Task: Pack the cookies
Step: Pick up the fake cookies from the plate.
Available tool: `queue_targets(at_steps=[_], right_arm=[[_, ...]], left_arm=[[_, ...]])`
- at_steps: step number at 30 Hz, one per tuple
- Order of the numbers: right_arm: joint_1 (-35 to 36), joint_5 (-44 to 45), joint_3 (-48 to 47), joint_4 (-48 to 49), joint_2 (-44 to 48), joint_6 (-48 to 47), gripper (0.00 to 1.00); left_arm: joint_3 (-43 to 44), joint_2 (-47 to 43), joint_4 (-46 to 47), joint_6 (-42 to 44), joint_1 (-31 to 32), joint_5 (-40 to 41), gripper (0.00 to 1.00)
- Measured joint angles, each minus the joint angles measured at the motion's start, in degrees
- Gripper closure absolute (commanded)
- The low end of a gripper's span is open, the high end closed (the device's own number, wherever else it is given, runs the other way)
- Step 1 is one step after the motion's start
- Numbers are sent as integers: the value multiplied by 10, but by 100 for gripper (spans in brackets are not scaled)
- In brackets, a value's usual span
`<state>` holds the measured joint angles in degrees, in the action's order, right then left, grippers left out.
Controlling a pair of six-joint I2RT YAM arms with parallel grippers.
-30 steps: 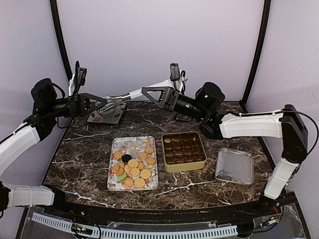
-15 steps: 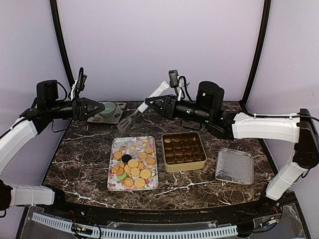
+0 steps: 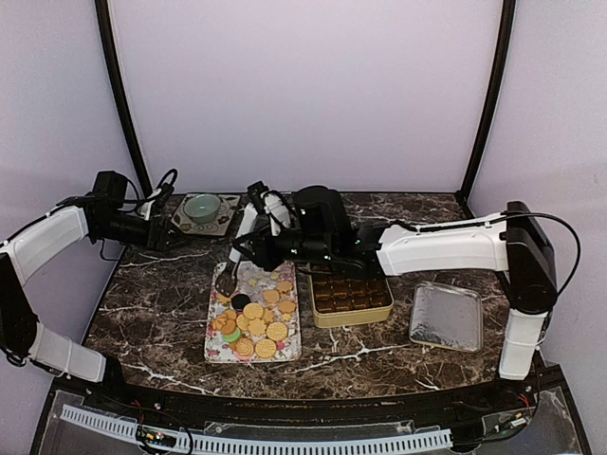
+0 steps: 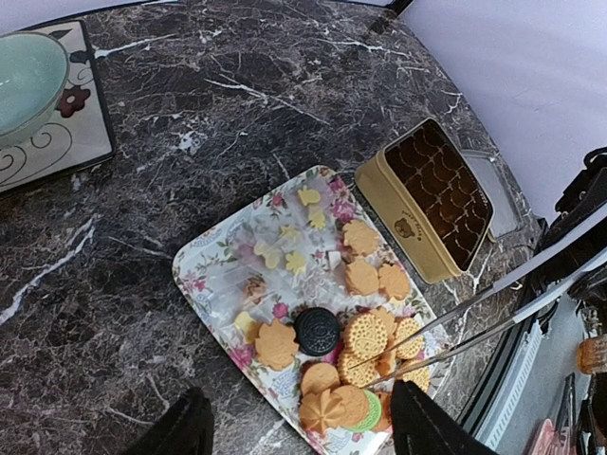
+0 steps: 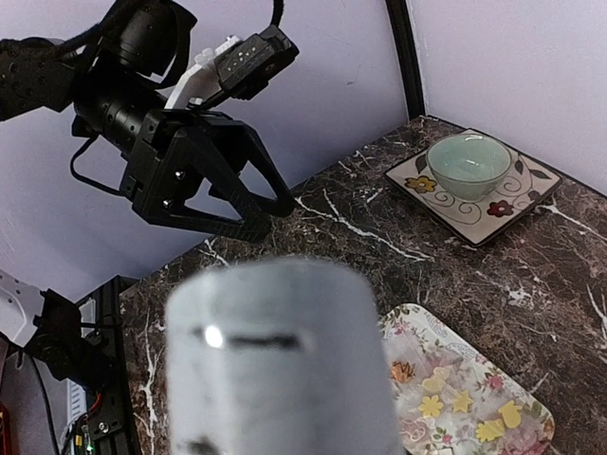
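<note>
The cookies (image 3: 254,318) (image 4: 365,336) lie on a flower-patterned tray (image 3: 214,355) (image 4: 218,275) (image 5: 446,379): mostly golden, with one dark brown and one green. My right gripper (image 3: 252,245) is shut on white-handled metal tongs (image 3: 235,261) (image 5: 280,370), whose blurred handle fills the lower middle of the right wrist view. The thin tong tips (image 4: 427,336) reach over the golden cookies from the right, holding none. My left gripper (image 3: 159,232) (image 4: 299,431) hangs open and empty above the table, left of the tray. The gold tin (image 3: 351,316) (image 4: 398,223) with brown cups stands right of the tray.
A silver lid (image 3: 446,316) lies right of the tin. A pale green bowl (image 3: 202,207) (image 4: 28,76) (image 5: 467,161) rests on a patterned square plate at the back left. Black frame posts stand at both back corners.
My left gripper opened, let go of the tongs and moved down. My right arm swung left and down, carrying the tongs from near the bowl to over the tray.
</note>
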<state>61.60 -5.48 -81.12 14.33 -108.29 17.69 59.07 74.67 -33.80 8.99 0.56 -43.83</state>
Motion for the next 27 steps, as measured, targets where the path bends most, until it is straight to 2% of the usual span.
queue_targets(at_steps=[11, 22, 27], right_arm=[[17, 68, -104, -36, -101, -60, 70], [34, 104, -111, -37, -121, -78, 59], [37, 106, -116, -37, -135, -80, 58]], left_arm=[[-10, 1, -7, 25, -8, 43, 33], [-15, -6, -6, 26, -8, 49, 34], [-16, -9, -6, 26, -8, 49, 33]])
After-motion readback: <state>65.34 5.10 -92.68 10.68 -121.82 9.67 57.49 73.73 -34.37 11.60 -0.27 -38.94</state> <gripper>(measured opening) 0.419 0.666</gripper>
